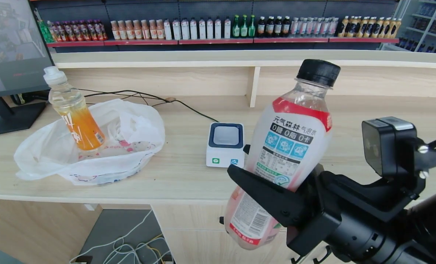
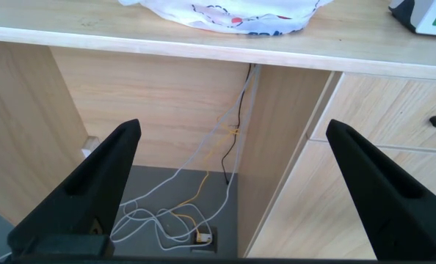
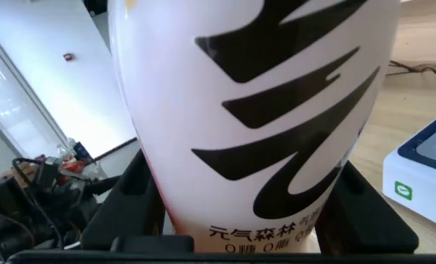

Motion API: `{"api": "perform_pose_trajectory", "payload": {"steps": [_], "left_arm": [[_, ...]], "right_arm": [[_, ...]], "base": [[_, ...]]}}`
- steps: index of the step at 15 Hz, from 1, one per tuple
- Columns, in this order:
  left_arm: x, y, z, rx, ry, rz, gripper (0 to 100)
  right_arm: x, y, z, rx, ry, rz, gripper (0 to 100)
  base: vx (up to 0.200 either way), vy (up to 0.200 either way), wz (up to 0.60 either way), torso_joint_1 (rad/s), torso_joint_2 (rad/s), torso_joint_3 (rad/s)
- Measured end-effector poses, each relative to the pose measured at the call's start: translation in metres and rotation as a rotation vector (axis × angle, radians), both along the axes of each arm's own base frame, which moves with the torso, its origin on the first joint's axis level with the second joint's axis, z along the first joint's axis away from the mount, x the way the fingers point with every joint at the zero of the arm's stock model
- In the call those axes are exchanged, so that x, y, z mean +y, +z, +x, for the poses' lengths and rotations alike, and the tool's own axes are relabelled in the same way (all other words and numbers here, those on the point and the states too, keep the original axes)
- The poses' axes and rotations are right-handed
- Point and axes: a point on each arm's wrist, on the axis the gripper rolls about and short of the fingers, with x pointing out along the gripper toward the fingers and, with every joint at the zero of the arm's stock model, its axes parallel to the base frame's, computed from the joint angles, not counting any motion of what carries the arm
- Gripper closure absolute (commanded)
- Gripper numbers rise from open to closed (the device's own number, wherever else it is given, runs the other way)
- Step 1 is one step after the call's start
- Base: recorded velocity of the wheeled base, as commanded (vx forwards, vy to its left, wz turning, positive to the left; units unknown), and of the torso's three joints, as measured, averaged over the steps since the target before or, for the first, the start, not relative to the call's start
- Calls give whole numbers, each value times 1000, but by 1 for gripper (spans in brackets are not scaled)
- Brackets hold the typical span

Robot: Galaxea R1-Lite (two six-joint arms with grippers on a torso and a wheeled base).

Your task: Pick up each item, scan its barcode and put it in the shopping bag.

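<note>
Pink-labelled drink bottle [image 1: 284,154] is clamped in the right gripper [image 1: 276,190] above the front edge of the counter [image 1: 181,179]. Jaws of the left gripper [image 2: 233,132] stand apart in front of that edge. Orange bottle [image 1: 76,113] apparently stands inside the shopping bag [image 1: 137,124].

Counter layout, as I see it from the head camera.
On the counter [image 1: 188,179] the scanner [image 1: 225,145] sits near the centre. The shopping bag [image 1: 130,146] lies at its 9 o'clock, well apart, with one bottle [image 1: 75,113] standing inside it. The monitor [image 1: 8,55] stands at the bag's 10 o'clock. My right gripper [image 3: 247,220] holds a second bottle [image 1: 287,146] at the scanner's 4 o'clock, nearer me. My left gripper [image 2: 233,183] is in front of the counter's front edge, before the bag. A stocked shelf [image 1: 218,27] runs along 12 o'clock, behind everything.
</note>
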Motion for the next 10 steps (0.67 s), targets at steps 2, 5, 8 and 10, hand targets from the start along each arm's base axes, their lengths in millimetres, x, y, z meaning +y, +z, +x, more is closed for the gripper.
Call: {"api": "perform_pose_trajectory", "payload": {"steps": [2, 5, 8, 10], "left_arm": [[0, 0, 0, 0, 0, 1, 0], [0, 0, 0, 0, 0, 0, 0], [0, 0, 0, 0, 0, 0, 0], [0, 0, 0, 0, 0, 0, 0]], "right_arm": [[2, 11, -1, 17, 47, 59, 100], [-3, 22, -4, 79, 95, 139, 100], [-11, 33, -10, 132, 140, 218, 100], [-16, 37, -8, 128, 129, 236, 100]], "base": [[0, 0, 0, 0, 0, 0], [0, 0, 0, 0, 0, 0], [0, 0, 0, 0, 0, 0], [0, 0, 0, 0, 0, 0]]}}
